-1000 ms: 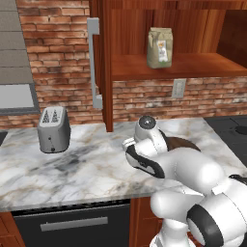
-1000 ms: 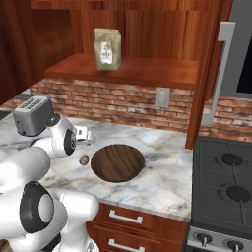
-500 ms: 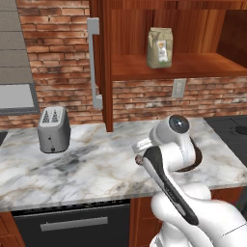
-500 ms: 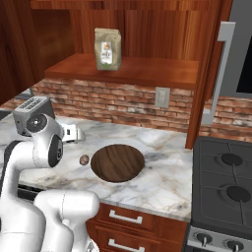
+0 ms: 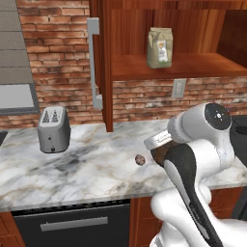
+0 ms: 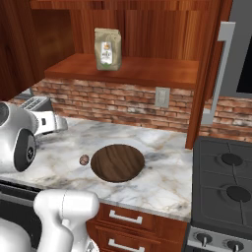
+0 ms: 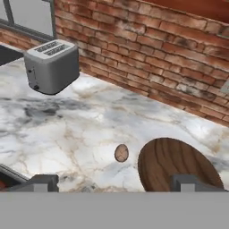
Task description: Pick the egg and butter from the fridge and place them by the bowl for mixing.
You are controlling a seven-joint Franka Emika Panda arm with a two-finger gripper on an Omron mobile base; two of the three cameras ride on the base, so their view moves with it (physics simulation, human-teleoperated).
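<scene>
Your gripper (image 7: 114, 184) hangs over the counter, fingers spread wide, gripping nothing. The egg (image 7: 121, 152) lies just beside the bowl (image 7: 179, 168), parked there for mixing. Farther back, the right base view gives you the stove (image 6: 224, 182), while the hand view offers the toaster (image 7: 50, 65).

Left base view: from behind the arm's left, facing the brick wall over the counter (image 5: 72, 169). Right base view: from behind its right, same wall, bowl (image 6: 117, 163) central. Hand view: close above the counter, angled down, bowl at lower right. All three share the egg (image 7: 121, 153) beside the bowl.
</scene>
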